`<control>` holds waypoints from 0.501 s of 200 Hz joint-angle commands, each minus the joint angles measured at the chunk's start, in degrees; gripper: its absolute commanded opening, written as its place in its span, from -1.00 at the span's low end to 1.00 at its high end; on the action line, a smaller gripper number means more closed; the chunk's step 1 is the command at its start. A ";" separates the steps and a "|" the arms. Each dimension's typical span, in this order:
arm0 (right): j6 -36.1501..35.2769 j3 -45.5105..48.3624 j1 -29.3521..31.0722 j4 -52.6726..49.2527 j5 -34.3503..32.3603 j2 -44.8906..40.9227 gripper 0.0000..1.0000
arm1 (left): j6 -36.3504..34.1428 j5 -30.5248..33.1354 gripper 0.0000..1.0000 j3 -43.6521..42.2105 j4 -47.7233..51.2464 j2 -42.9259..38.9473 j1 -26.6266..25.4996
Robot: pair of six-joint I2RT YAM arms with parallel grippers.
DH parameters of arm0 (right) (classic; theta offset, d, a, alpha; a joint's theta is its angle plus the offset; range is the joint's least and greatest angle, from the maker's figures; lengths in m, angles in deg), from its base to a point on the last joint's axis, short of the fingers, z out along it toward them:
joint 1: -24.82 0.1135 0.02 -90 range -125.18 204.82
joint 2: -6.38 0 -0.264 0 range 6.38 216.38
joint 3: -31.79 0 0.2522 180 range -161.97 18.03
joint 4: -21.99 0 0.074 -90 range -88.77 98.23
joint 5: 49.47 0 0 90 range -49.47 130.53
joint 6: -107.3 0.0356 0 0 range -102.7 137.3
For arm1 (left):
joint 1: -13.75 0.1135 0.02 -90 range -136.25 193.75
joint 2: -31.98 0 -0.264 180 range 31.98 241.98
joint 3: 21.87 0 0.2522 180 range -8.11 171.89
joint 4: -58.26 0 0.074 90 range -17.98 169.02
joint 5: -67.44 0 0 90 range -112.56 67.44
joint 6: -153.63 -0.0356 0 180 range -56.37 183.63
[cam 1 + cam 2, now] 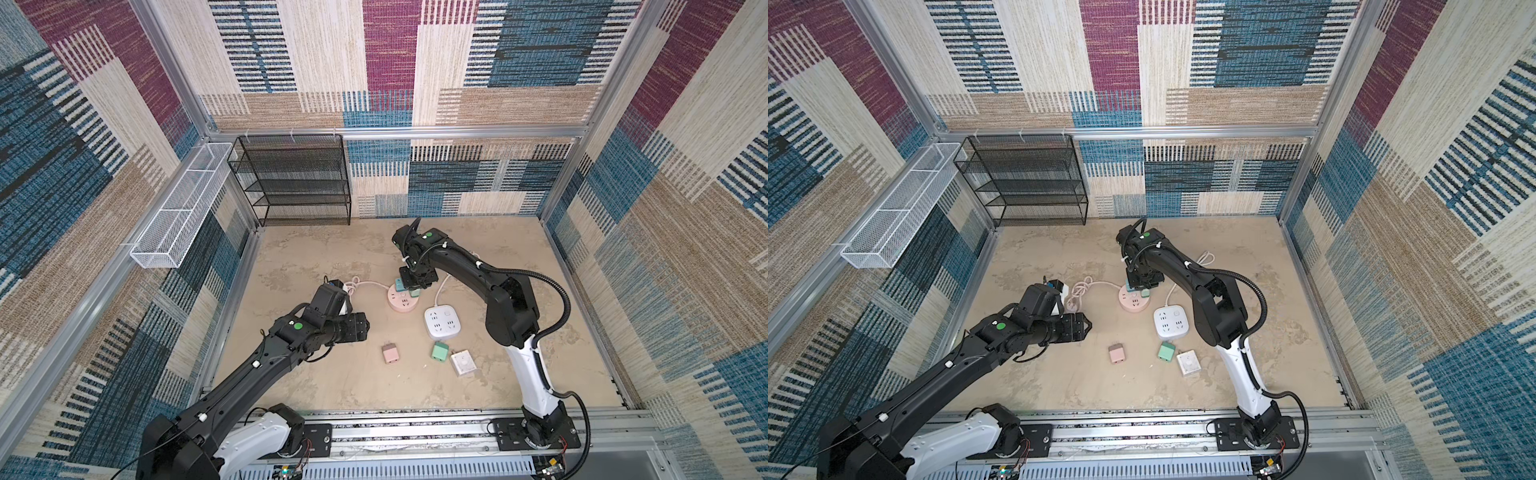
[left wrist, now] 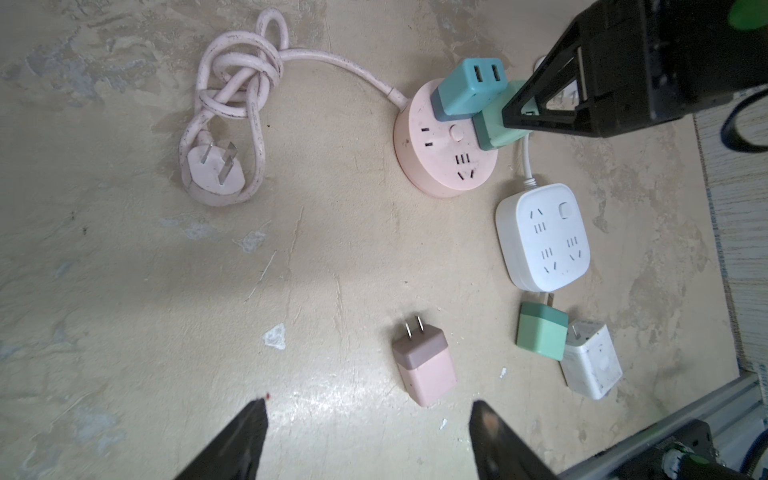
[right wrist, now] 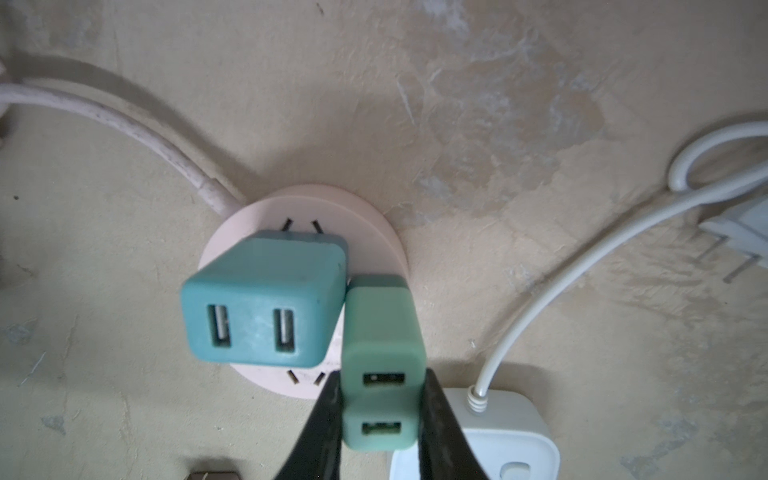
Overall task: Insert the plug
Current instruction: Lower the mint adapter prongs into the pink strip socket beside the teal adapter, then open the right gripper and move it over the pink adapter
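Top views, right arm: stretched out over the middle of the table (image 1: 332, 382), wrist bent straight down over the pink round socket block (image 1: 405, 305).
Top views, right gripper (image 1: 415, 287): mostly hidden under its own wrist.
Top views, left arm: forearm raised and wrist turned sideways. The left gripper (image 1: 1086, 326) is above the table near the block, fingers spread and holding nothing.
Top views, containers: a white wire basket (image 1: 174, 212) hangs on the left wall rail, and a black mesh shelf (image 1: 291, 183) stands against the back wall.
Left wrist view, loose items: a pink plug (image 2: 424, 365) lies alone. A second green plug (image 2: 540, 334) lies against a white plug (image 2: 592, 361), just beside the white socket block (image 2: 544, 237).
Left wrist view, pink block: a blue plug (image 2: 467, 89) stands in it.
Right wrist view, fingers: clamped on both sides of the green plug (image 3: 382, 345).
Right wrist view, green plug: upright with its USB end up and its prong end down at the pink block's top, touching the blue plug. The prongs are hidden, so I cannot tell whether it is seated.
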 commanded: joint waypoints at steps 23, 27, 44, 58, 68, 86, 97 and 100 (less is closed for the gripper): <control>0.34 3.36 0.82 1.61 0.47 2.23 -1.00 | -1.34 0.19 0.62 0.01 -1.81 0.61 0.02; 0.36 3.64 0.82 1.72 0.54 2.09 -1.00 | -1.34 0.19 0.62 0.11 -1.74 0.53 0.02; 0.32 4.22 0.82 2.07 0.23 1.65 -1.00 | -1.42 0.19 0.62 0.19 -1.43 0.39 0.02; 0.29 4.18 0.79 2.12 0.01 1.36 -1.00 | -1.34 0.40 0.62 0.19 -1.04 0.05 0.02; 0.27 4.01 0.78 2.12 -0.05 1.21 -1.00 | -1.18 0.49 0.63 0.17 -0.79 -0.42 0.02; 0.12 3.55 0.68 2.01 0.19 0.77 -0.92 | -0.86 0.76 0.63 -0.01 -0.35 -1.22 0.02; 0.05 3.43 0.75 2.02 0.24 0.46 -0.82 | -0.59 0.96 0.63 0.08 -0.01 -1.82 0.04; 0.03 3.31 0.78 2.05 0.22 0.26 -0.80 | -0.55 0.97 0.63 -0.05 0.04 -1.90 0.07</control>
